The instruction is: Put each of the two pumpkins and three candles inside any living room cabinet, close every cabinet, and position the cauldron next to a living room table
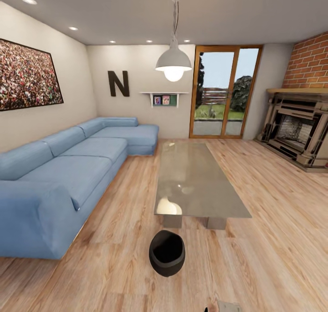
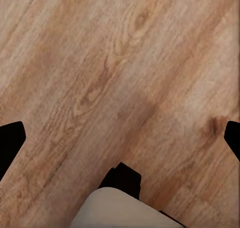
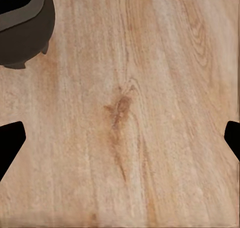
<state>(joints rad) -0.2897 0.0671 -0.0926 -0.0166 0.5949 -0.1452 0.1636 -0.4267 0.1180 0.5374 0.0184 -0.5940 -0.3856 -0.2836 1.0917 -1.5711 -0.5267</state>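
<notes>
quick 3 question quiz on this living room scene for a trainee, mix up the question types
1. True or false: the cauldron stands on the table.
2. What lies to the left of the table in the head view? A) fireplace B) blue sofa C) glass door
3. Fill in: both the left gripper and the right gripper are ____ over bare wooden floor.

Key
1. False: it sits on the floor just off the table's near end.
2. B: the blue sofa; the fireplace is on the right.
3. open
</notes>
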